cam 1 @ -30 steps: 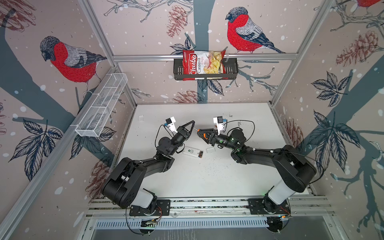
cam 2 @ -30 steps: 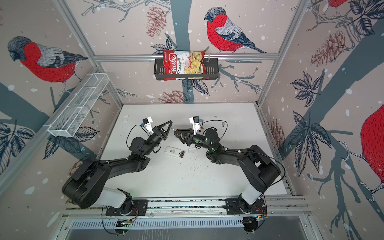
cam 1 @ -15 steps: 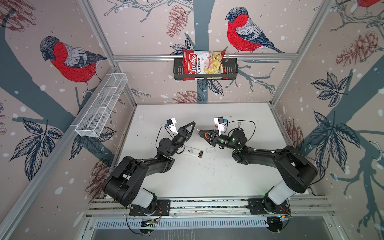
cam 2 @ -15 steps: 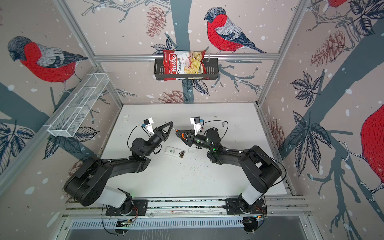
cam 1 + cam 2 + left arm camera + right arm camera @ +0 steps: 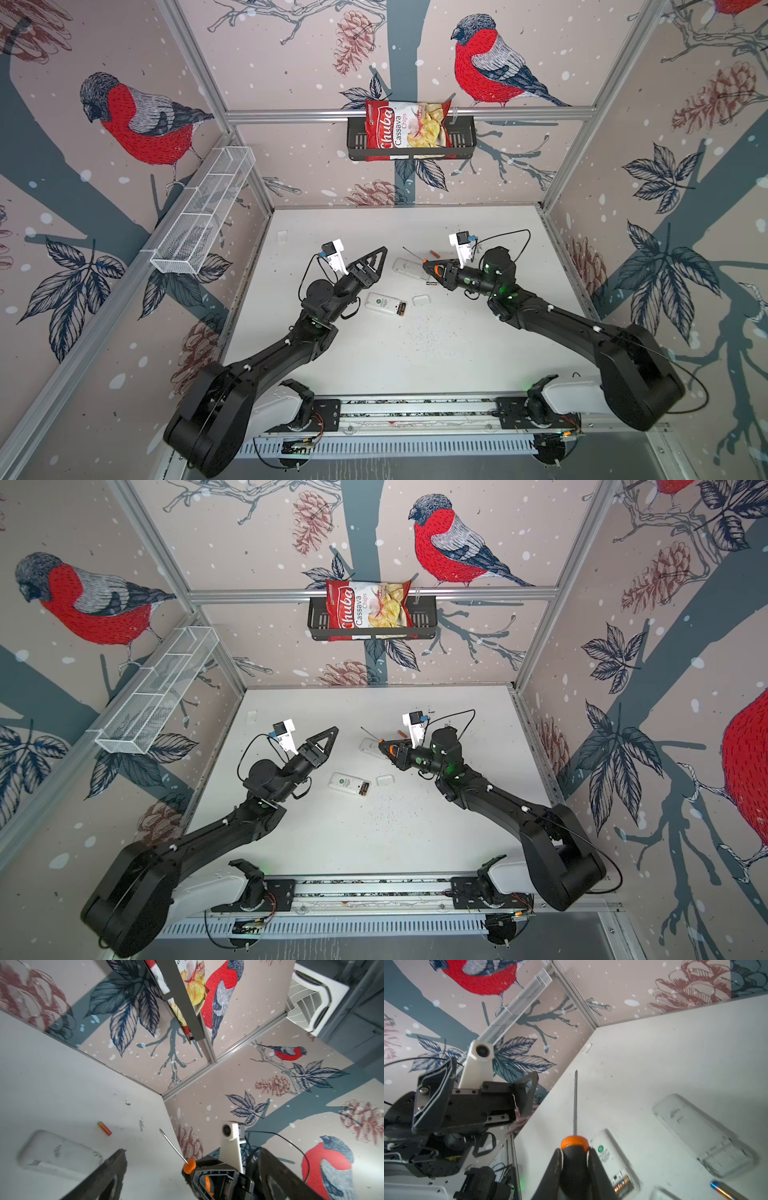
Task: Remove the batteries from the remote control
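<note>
- One open remote (image 5: pixel 380 301) on the counter (image 5: pixel 415 353), batteries (image 5: pixel 401 309) inside.
- Left end effector (image 5: pixel 374 262) spread beside the remote.
- Right end effector (image 5: pixel 575 1155) pinches a screwdriver (image 5: pixel 574 1142) near the remote.

I am facing a red bag of cassava chips (image 5: pixel 407 126) lying sideways in a black basket (image 5: pixel 464 139) on the back wall. To my left, a white wire basket (image 5: pixel 199 216) is hanging along the side wall. An orange-and-black screwdriver (image 5: pixel 575 1142) is pointing its thin shaft toward the far left corner of the white table (image 5: pixel 415 357).
</note>
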`<state>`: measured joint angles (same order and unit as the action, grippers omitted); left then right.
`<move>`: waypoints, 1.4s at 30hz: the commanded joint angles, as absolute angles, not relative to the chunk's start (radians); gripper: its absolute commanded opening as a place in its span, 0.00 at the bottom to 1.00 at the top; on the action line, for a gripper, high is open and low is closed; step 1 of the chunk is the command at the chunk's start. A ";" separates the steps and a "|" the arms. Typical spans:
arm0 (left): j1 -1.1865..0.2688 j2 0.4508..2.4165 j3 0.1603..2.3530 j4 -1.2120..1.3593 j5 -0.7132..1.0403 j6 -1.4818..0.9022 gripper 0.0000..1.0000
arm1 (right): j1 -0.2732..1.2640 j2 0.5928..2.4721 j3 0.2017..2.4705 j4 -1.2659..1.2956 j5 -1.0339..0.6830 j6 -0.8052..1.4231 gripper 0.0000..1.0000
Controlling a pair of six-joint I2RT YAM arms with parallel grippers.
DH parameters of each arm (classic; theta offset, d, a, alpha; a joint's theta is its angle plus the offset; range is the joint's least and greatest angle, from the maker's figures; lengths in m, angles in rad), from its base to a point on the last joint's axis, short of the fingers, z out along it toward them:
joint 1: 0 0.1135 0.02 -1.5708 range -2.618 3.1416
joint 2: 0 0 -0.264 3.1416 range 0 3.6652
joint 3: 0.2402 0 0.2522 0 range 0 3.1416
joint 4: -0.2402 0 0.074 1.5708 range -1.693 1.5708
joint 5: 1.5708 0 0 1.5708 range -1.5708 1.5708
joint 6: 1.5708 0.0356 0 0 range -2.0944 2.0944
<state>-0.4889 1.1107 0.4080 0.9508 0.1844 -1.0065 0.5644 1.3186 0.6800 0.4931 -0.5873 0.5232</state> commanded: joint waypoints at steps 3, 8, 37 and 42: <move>-0.485 1.032 0.367 0.718 0.103 -0.888 0.98 | 0.578 1.207 0.670 0.177 -0.564 0.322 0.01; -0.467 0.976 0.316 0.655 0.098 -0.872 0.98 | 0.613 1.152 0.666 0.045 -0.442 0.236 0.01; -0.428 0.922 0.249 0.569 0.109 -0.812 0.97 | 0.565 1.380 0.781 0.021 -0.753 0.535 0.02; -0.428 0.922 0.249 0.574 0.110 -0.813 0.98 | 0.568 1.368 0.790 -0.017 -0.741 0.452 0.02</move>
